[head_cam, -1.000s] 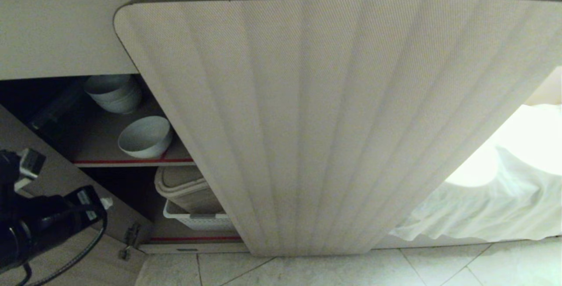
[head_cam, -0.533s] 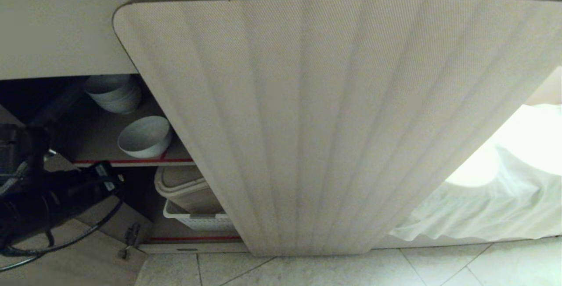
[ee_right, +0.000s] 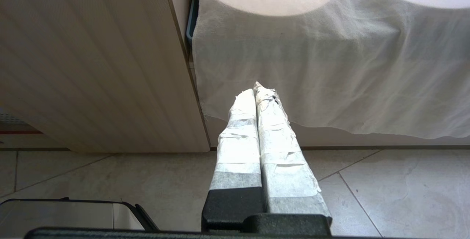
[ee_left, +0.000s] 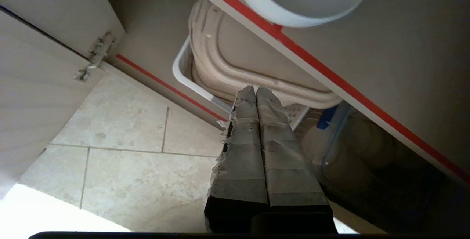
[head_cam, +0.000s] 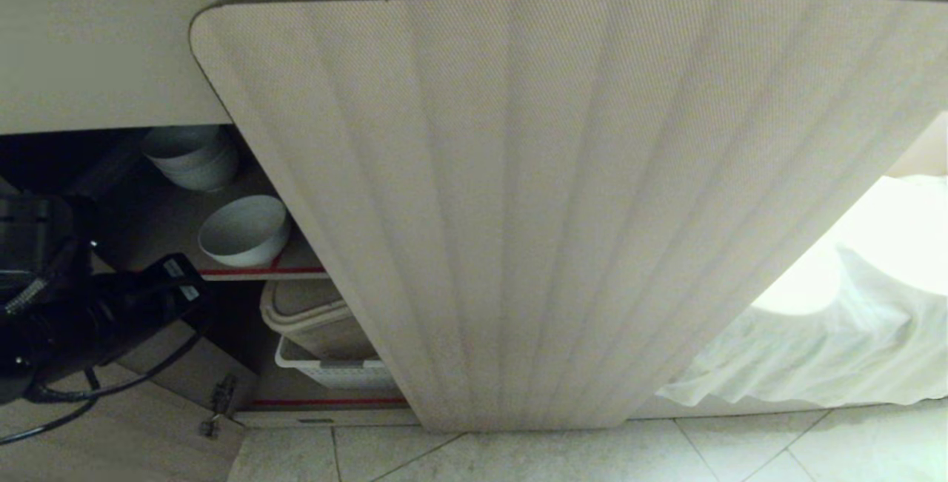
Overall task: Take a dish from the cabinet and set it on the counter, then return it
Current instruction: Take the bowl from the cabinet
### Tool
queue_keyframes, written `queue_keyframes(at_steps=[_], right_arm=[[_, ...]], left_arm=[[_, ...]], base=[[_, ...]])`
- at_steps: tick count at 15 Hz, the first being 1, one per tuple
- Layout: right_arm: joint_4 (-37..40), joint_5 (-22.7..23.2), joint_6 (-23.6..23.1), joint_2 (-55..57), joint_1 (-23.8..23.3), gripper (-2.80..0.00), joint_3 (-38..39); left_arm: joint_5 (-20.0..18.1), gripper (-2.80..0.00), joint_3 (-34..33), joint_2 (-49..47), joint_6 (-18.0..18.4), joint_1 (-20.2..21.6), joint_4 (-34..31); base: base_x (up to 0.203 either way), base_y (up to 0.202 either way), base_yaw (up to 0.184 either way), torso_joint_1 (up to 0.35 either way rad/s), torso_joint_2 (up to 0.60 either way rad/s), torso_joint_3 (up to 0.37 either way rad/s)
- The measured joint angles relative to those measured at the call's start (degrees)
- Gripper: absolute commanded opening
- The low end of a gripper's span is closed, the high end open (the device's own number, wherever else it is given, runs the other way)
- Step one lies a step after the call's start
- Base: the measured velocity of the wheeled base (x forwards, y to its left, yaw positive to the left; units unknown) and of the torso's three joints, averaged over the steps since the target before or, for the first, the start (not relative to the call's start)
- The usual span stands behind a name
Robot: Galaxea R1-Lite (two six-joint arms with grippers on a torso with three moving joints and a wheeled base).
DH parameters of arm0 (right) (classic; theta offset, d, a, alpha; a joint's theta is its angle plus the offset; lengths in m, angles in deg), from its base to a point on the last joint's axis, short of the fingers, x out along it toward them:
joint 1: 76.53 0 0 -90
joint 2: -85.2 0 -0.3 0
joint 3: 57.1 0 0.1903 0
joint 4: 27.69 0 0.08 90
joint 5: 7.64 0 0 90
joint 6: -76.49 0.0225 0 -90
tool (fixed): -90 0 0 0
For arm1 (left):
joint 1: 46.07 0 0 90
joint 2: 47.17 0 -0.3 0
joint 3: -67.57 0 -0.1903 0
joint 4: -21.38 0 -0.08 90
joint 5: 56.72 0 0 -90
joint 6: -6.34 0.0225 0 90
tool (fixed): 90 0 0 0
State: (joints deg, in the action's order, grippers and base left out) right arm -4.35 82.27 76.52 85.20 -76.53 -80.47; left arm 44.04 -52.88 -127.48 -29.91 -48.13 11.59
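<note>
The dish [head_cam: 244,230] is a white deep bowl standing alone near the front of the cabinet's [head_cam: 170,245] upper shelf, which has a red-edged lip [ee_left: 315,66]. The wrist view shows the same dish [ee_left: 304,0] from above. My left gripper [ee_left: 256,89] is shut and empty. It hangs below and in front of that lip, pointing at the lower shelf. The left arm [head_cam: 96,312] shows black at the opening's lower left. My right gripper [ee_right: 257,88] is shut and empty, parked low over the floor. The counter's top is out of view.
A stack of white bowls [head_cam: 191,156] stands behind the dish. On the lower shelf a white basket [head_cam: 333,371] holds a beige tray [ee_left: 235,62], next to a clear container [ee_left: 337,140]. The open fluted door [head_cam: 563,208] fills the middle. A white cloth [head_cam: 837,334] hangs at right.
My left arm has risen and moved in toward the cabinet opening, nearer the shelf's red edge. Its gripper stayed shut. The dish has not moved.
</note>
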Motion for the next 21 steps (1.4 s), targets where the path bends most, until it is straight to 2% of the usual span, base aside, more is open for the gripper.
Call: queue_keyframes(at_steps=[3, 7, 16, 17, 21], right_arm=[[0.0, 0.0, 0.0, 0.0, 0.0, -2.8, 0.0], [0.0, 0.0, 0.0, 0.0, 0.0, -2.8, 0.0], [0.0, 0.0, 0.0, 0.0, 0.0, -2.8, 0.0], [0.0, 0.0, 0.0, 0.0, 0.0, -2.8, 0.0], [0.0, 0.0, 0.0, 0.0, 0.0, -2.8, 0.0]], left_arm=[[1.8, -2.8, 0.0, -0.6, 0.0, 0.1, 0.3], [2.1, -2.8, 0.3, -0.9, -1.4, 0.0, 2.1], [3.0, -2.8, 1.1, -0.5, -1.5, 0.2, 2.8], [3.1, 0.0, 1.1, -0.4, -1.5, 0.3, 2.8], [3.1, 0.0, 1.1, 0.1, -1.5, 0.4, 2.7]], base=[[0.0, 0.0, 0.0, 0.0, 0.0, 0.0], [0.0, 0.0, 0.0, 0.0, 0.0, 0.0], [0.0, 0.0, 0.0, 0.0, 0.0, 0.0], [0.0, 0.0, 0.0, 0.0, 0.0, 0.0], [0.0, 0.0, 0.0, 0.0, 0.0, 0.0]])
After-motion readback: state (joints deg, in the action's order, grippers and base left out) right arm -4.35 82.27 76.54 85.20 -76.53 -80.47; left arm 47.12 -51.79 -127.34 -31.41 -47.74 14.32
